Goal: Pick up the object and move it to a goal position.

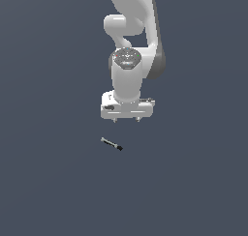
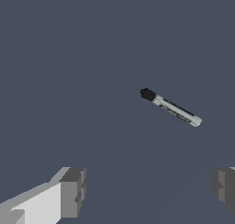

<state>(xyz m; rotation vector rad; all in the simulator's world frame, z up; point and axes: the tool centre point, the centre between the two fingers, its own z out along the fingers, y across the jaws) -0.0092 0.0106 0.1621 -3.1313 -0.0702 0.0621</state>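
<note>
Grey at one end and black at the other, the thin stick [image 1: 112,144] [image 2: 170,107] is seen lying flat on the bare floor — below the wide-spread, empty gripper [image 1: 126,119] [image 2: 149,191] — and is judged light, stiff, best pinched mid-shaft.

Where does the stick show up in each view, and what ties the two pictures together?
Exterior view: the stick lies on the grey floor below the gripper, toward that view's left, black end lowest.
Wrist view: the stick lies apart from the fingertips, untouched.
Shared landmark: the open gripper.
</note>
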